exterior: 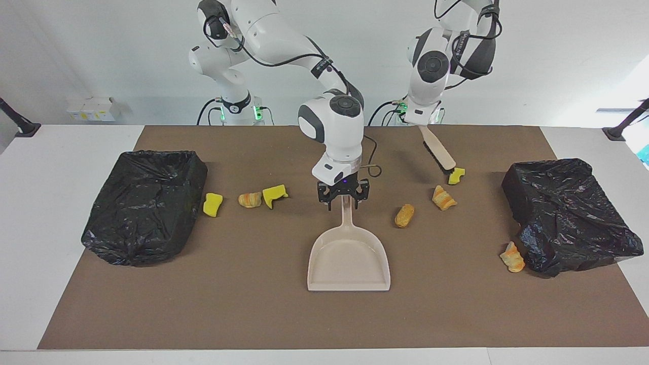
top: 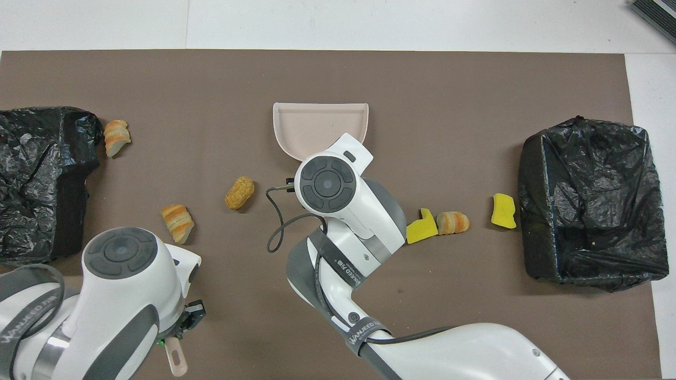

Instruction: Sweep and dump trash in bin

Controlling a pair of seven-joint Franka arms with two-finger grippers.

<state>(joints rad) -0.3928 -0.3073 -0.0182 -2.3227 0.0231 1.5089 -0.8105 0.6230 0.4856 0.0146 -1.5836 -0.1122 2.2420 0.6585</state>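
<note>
My right gripper (exterior: 343,197) is closing on the handle of the beige dustpan (exterior: 349,258), which lies flat mid-table (top: 319,124). My left gripper (exterior: 422,124) is shut on the beige brush (exterior: 440,152), whose black bristles touch a yellow sponge (exterior: 456,175). A croissant (exterior: 443,197) and a bread piece (exterior: 404,215) lie between brush and dustpan. Another croissant (exterior: 512,257) lies against the bin (exterior: 563,213) at the left arm's end. Two yellow sponges (exterior: 213,204) (exterior: 274,195) and a croissant (exterior: 249,199) lie beside the bin (exterior: 144,205) at the right arm's end.
Both bins are lined with black bags and stand on the brown mat (exterior: 253,314). A black cable (top: 274,232) loops from my right wrist above the mat. White boxes (exterior: 94,108) stand off the mat near the right arm's base.
</note>
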